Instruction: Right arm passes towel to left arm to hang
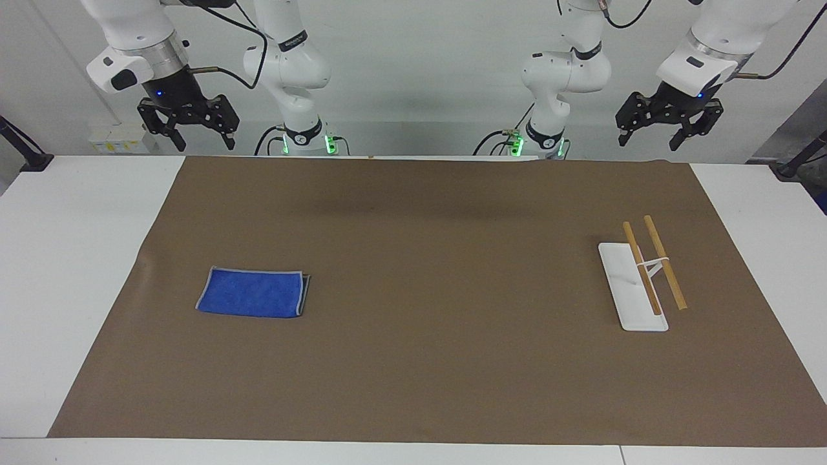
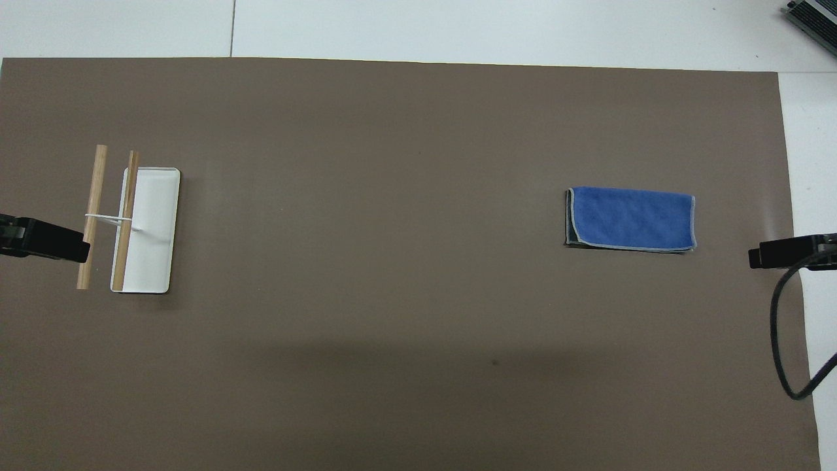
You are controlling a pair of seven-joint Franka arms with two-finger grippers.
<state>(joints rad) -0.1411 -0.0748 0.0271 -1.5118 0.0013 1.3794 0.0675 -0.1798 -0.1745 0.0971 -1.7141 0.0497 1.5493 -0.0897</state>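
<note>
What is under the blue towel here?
The blue towel lies folded flat on the brown table mat, toward the right arm's end. Only the mat shows around it; anything between its folded layers or beneath it is covered.

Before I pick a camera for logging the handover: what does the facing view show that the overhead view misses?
Only the facing view shows much of the arms, with the right gripper and left gripper open, raised at the robots' edge of the table. Only the overhead view shows a grey device corner off the mat. Both show the folded blue towel at the right arm's end of the brown mat, and the white rack with two wooden bars at the left arm's end.
</note>
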